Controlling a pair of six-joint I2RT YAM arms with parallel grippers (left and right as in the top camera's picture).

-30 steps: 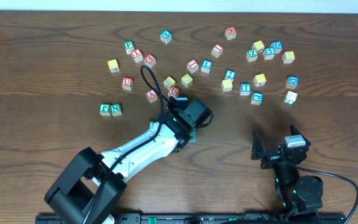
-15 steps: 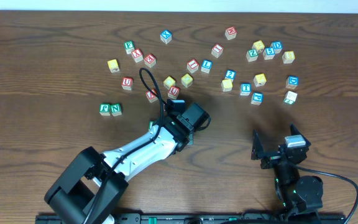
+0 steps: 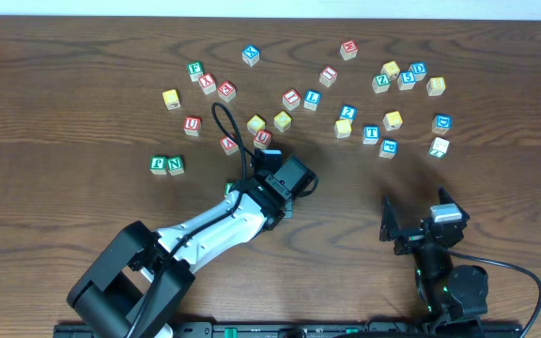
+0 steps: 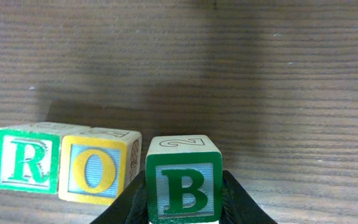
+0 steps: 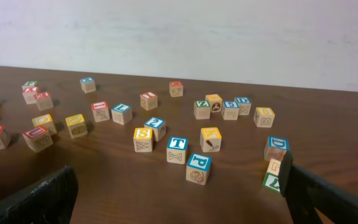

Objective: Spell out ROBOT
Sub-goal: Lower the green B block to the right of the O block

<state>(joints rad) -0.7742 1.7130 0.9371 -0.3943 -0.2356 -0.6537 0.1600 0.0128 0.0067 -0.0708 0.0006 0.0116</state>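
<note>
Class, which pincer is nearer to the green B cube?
Left. The left pincer grips the B cube between its fingers; the right pincer is open, well off to the cube's right.

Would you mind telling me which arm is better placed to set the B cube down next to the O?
The left arm. Its jaws are shut on the B cube, close beside the O cube that follows the R cube. The right arm is open, holding nothing, far from that row.

Overhead looks straight down on the table; left wrist sits low and very near the B cube; right wrist faces across scattered cubes to the wall, sharing overhead's T cube.
</note>
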